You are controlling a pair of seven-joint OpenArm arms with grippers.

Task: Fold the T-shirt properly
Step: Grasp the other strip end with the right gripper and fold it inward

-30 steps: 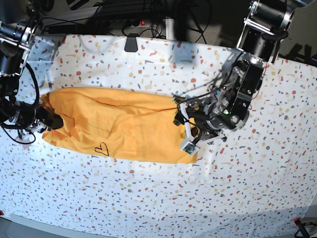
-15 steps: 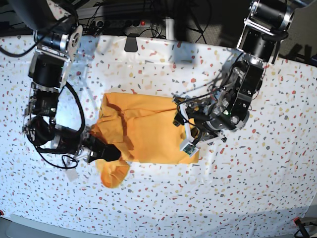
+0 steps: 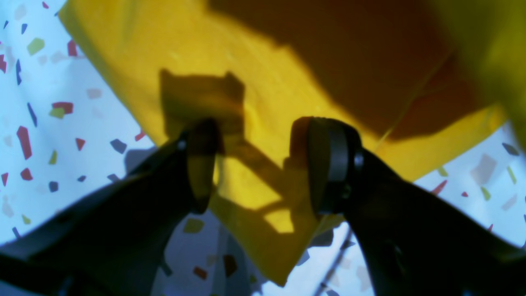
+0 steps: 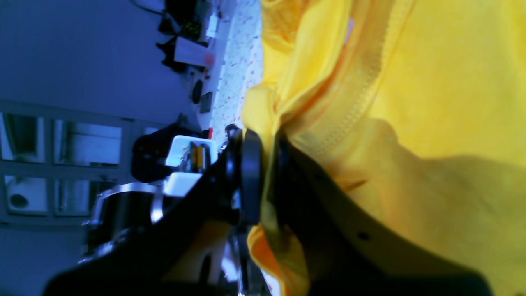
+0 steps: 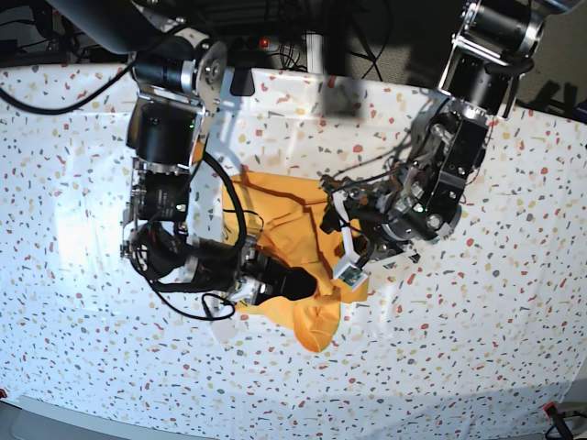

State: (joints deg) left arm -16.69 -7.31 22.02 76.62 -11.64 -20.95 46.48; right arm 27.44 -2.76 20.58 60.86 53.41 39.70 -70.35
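The mustard-yellow T-shirt (image 5: 280, 211) lies bunched in the middle of the table, with one end lifted and doubled over toward its other end. My right gripper (image 5: 292, 282) is shut on that lifted end, and a fold of cloth hangs below it. In the right wrist view a stitched hem of the T-shirt (image 4: 431, 82) is pinched in my right gripper (image 4: 268, 176). My left gripper (image 5: 337, 242) rests at the shirt's right edge. In the left wrist view my left gripper (image 3: 254, 168) is open, its jaws apart over a corner of the T-shirt (image 3: 254, 82), which lies flat beneath them.
A white terrazzo-speckled cloth (image 5: 477, 348) covers the table. A dark clip-like object (image 5: 243, 81) sits at the far edge, with cables and a power strip (image 5: 257, 41) behind it. The right arm's links (image 5: 165, 137) reach over the table's left-middle.
My right arm has carried the shirt's left end across to the right, folding the long spread shirt over itself. The left arm has stayed at the right edge.
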